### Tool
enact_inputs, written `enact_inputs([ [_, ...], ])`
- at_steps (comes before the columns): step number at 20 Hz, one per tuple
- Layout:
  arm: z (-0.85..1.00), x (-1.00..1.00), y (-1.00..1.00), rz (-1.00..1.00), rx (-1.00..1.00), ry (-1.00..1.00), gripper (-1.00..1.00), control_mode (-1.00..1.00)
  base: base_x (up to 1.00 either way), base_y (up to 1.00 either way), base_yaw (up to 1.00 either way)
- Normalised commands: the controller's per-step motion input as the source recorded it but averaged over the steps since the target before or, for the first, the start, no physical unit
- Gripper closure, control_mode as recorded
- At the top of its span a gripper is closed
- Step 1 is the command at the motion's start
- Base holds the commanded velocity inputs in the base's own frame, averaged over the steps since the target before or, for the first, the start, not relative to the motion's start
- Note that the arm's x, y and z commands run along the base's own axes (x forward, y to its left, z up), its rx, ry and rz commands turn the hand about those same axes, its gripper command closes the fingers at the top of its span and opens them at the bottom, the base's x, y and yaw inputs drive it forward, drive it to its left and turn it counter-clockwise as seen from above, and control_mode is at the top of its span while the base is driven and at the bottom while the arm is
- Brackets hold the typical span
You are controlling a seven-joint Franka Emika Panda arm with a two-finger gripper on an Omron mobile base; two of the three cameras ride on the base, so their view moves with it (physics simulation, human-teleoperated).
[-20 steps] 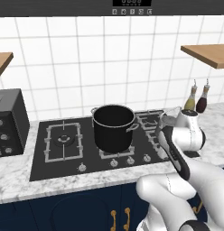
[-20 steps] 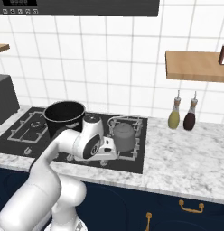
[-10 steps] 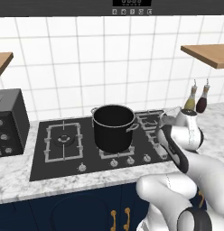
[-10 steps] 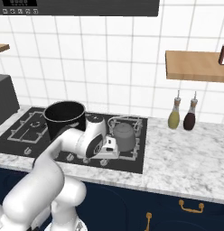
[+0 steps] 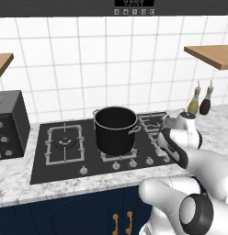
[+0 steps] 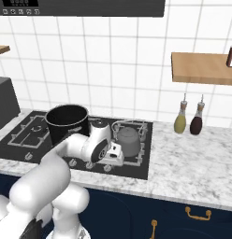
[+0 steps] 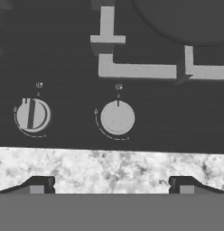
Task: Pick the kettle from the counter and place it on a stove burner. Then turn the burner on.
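Observation:
The small grey kettle [image 6: 128, 141] stands upright on the stove burner [image 6: 138, 158], the nearer right-hand grate of the black cooktop. In the hand view its dark round body [image 7: 186, 18] is at the top right, above the burner's grey grate bars [image 7: 136, 71]. My gripper [image 6: 112, 158] hangs just left of and in front of the kettle, pointing down at the cooktop's front edge. It is open [image 7: 111, 186] and empty. Two round knobs [image 7: 117, 118] [image 7: 32, 115] lie below it, the right one almost between the fingertips. A strip of the marble counter [image 7: 109, 169] lies nearest the fingers.
A large black stockpot [image 5: 116, 131] [image 6: 66, 123] sits mid-cooktop, left of the arm. Two bottles [image 6: 181, 120] [image 6: 196, 122] stand at the back on the counter [image 6: 197, 158] to the right. A dark appliance [image 5: 10, 124] is at the far left, a wooden shelf [image 6: 202, 67] above right.
The hand has sunk slightly toward the knob row at the cooktop's front. Kettle and stockpot have stayed put, and the jaws have stayed open.

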Motion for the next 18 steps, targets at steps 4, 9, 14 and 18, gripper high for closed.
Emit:
enact_inputs([
  [4,-0.19,0.14,0.0,-0.01,0.0,0.0,-1.0,-1.0,0.0,0.0,0.0],
  [9,-0.13,0.22,0.0,0.0,0.0,0.0,-1.0,-1.0,0.0,0.0,0.0],
  [14,-0.15,0.14,0.0,0.0,0.0,0.0,-1.0,-1.0,0.0,0.0,0.0],
  [18,-0.14,0.09,-0.04,0.0,0.0,0.0,-1.0,-1.0,0.0,0.0,0.0],
])
